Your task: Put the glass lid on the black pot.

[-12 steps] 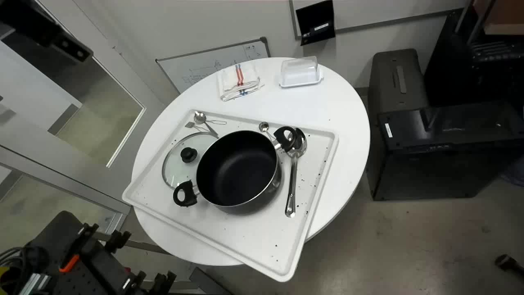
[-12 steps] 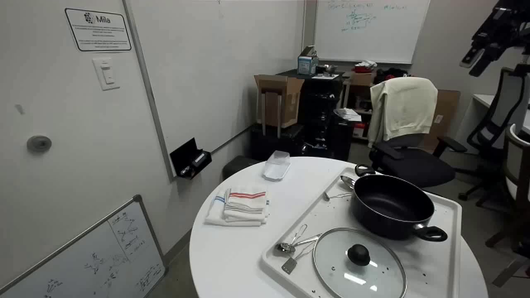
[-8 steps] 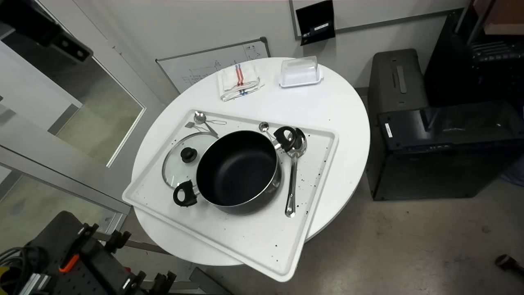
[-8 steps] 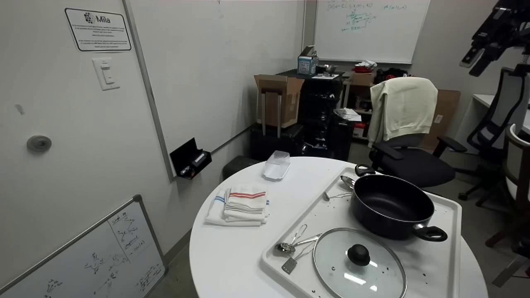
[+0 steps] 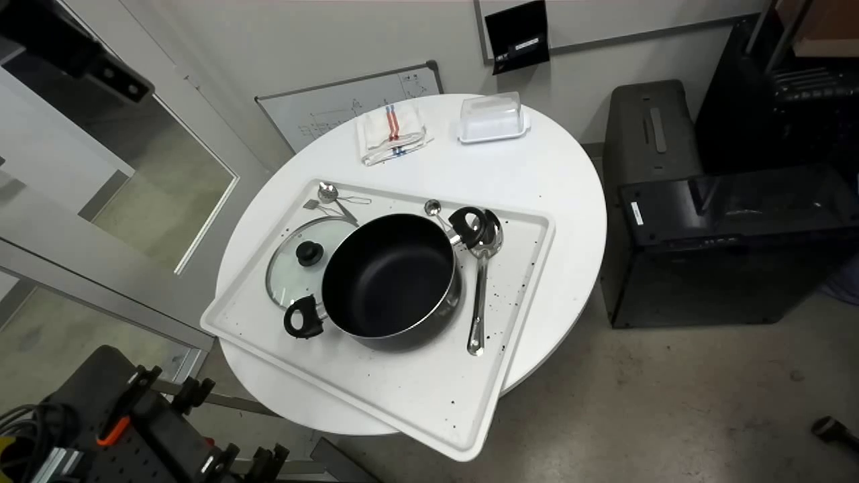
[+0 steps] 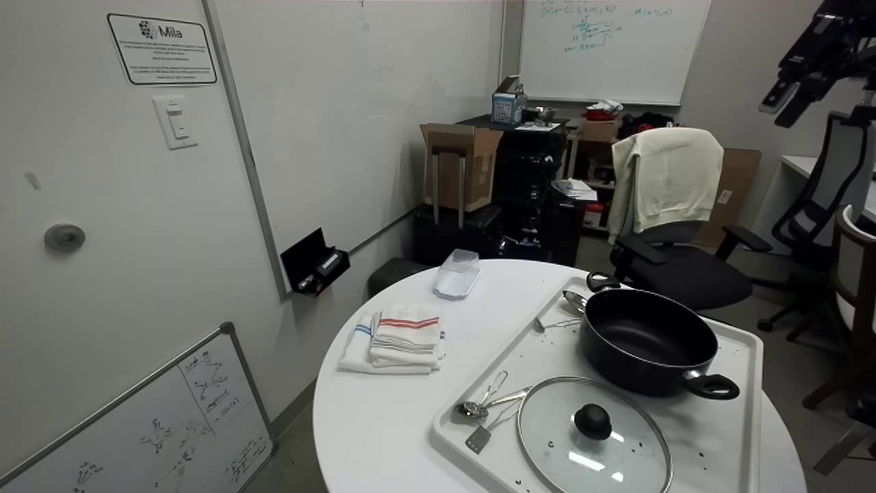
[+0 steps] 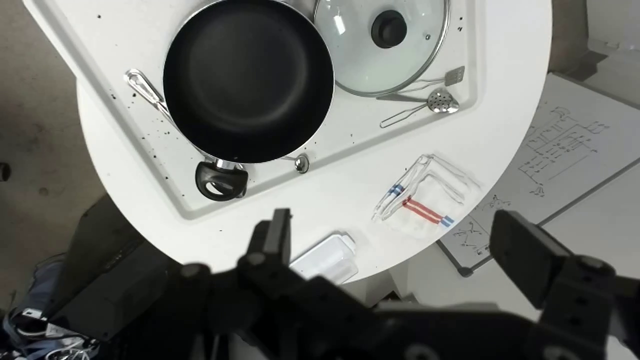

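Note:
The glass lid lies flat on the tray, its dark knob up, in both exterior views (image 5: 285, 272) (image 6: 547, 424). The wrist view cuts off part of the lid (image 7: 360, 65). The black pot stands upright and uncovered beside it in both exterior views (image 5: 392, 282) (image 6: 650, 335). The pot also shows in the wrist view (image 7: 245, 80). In an exterior view the pot hides part of the lid. My gripper (image 7: 392, 217) is open and empty, with its fingers wide apart. It hangs high, off to the side of the table, in an exterior view (image 6: 780, 106).
A white rimmed tray (image 5: 402, 396) sits on a round white table (image 5: 564, 201). A metal spoon (image 5: 478, 302) lies beside the pot. A small spatula (image 6: 478, 439) and a slotted spoon (image 6: 472, 409) lie near the lid. Folded towels (image 5: 392, 131) and a clear-topped dish (image 5: 493, 117) stand behind.

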Controlling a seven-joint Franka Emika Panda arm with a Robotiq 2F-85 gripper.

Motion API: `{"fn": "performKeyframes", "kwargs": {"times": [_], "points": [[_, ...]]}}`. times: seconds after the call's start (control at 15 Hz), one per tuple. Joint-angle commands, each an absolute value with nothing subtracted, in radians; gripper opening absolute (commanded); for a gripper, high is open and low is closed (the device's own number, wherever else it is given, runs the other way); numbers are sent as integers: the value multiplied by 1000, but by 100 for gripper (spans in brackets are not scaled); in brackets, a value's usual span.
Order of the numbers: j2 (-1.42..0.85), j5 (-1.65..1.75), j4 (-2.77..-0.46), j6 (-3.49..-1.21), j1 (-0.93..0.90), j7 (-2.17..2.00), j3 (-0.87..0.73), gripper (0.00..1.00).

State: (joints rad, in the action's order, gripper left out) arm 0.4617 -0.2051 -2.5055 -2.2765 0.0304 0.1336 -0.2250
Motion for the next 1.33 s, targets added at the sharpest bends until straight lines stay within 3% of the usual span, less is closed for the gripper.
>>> {"fn": "performKeyframes", "kwargs": {"times": [0.0,0.73,1.27], "points": [[415,-189,-2510,-2363,54,89,-167,100],[117,6,-2468,-2507,24,-65,19,100],[-186,185,-2374,-2599,-62,-203,65,100]]}}
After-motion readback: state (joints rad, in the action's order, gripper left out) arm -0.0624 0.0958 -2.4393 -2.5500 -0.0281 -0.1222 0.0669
